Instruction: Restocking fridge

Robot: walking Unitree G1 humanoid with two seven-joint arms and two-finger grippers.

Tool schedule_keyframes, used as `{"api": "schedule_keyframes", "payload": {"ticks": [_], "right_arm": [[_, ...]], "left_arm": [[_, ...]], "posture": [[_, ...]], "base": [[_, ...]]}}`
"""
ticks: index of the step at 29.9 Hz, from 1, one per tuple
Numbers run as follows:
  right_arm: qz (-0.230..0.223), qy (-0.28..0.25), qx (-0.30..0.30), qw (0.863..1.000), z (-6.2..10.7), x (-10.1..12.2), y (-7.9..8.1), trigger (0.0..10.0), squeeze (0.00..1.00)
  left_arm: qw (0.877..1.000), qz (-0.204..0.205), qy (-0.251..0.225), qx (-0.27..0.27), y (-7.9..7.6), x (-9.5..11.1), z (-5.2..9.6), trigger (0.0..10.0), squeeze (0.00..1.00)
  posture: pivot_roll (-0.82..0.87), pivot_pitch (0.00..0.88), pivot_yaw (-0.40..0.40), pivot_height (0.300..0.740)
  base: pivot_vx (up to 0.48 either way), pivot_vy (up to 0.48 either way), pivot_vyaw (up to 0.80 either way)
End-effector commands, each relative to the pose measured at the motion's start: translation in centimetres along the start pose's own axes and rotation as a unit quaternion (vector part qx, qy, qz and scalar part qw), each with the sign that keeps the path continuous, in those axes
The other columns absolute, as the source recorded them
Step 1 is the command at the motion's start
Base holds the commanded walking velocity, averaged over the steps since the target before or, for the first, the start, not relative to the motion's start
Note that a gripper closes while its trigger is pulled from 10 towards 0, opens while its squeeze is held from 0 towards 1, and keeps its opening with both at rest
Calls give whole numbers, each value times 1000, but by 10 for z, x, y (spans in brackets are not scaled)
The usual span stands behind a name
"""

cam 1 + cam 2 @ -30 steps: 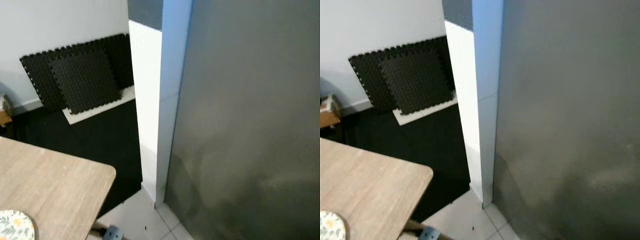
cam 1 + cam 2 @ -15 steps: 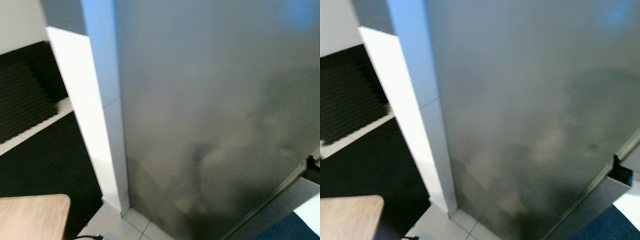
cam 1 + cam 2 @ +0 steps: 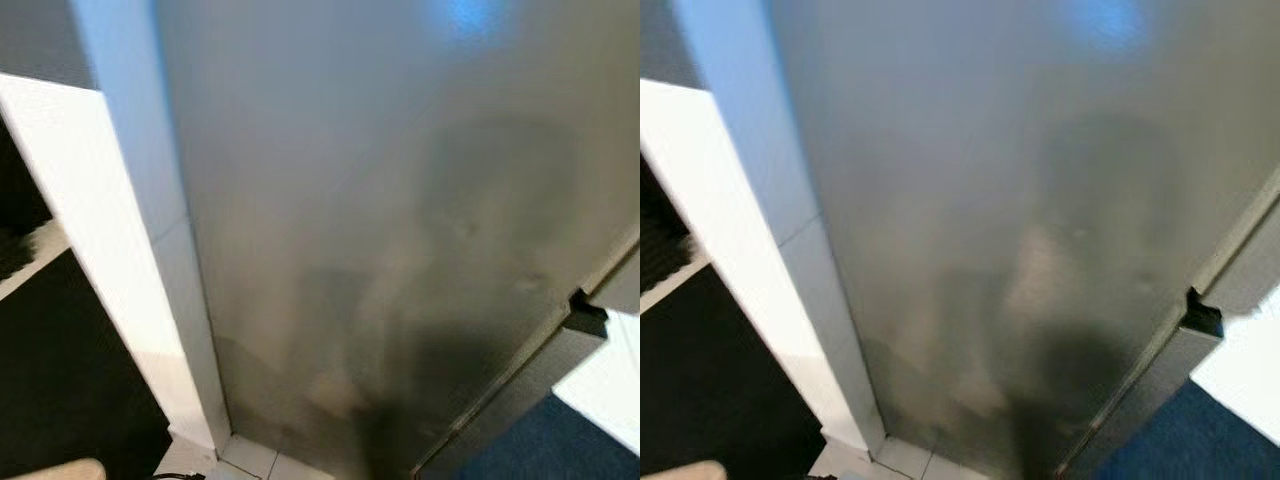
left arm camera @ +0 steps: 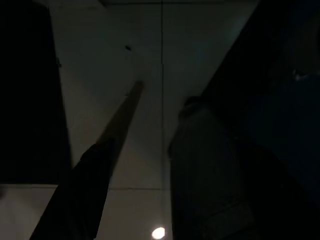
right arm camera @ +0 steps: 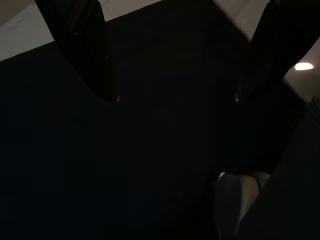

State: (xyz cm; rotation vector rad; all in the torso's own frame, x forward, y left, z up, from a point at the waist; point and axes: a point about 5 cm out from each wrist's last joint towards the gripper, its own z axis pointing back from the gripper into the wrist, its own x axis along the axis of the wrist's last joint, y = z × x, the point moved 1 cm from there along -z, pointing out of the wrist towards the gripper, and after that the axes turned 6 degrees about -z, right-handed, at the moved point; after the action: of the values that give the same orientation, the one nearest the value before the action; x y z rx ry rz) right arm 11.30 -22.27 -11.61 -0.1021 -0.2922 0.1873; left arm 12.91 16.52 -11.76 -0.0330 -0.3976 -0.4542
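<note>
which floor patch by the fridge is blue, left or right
The right one: the dark blue floor patch lies past the grey steel fridge's right edge. The black floor patch lies left, beyond the white pillar.

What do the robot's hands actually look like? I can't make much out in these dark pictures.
The right gripper has two long, flat black fingers that narrow toward blunt tips, each with a tiny bright speck at its end. No cables or markings can be made out. The left gripper sits in deep shade, a dark, slim, tapering shape; nothing more of it is clear.
</note>
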Motion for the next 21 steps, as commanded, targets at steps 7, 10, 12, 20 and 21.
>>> {"api": "schedule_keyframes", "payload": {"ticks": [7,10,12,20,21], "right_arm": [[-5,8,-5,1000,1,-5,-3,10000,0],[-5,8,-5,1000,1,-5,-3,10000,0],[-5,8,-5,1000,1,-5,-3,10000,0],[-5,7,-6,1000,1,-4,-4,10000,0],[-5,7,-7,1000,1,-4,-4,10000,0]], "left_arm": [[1000,-1,25,-14,-7,-13,1,10000,0],[1000,-1,25,-15,-7,-13,1,10000,0],[1000,-1,26,-15,-7,-13,1,10000,0],[1000,-2,25,-16,-8,-13,1,10000,0],[1000,-2,25,-16,-8,-13,1,10000,0]], "posture": [[-32,63,11,740],[-32,64,9,740],[-32,64,9,740],[-34,63,8,740],[-34,64,9,740]], "base": [[0,0,-706],[0,0,-706],[0,0,-706],[0,0,-706],[0,0,-706]]}}
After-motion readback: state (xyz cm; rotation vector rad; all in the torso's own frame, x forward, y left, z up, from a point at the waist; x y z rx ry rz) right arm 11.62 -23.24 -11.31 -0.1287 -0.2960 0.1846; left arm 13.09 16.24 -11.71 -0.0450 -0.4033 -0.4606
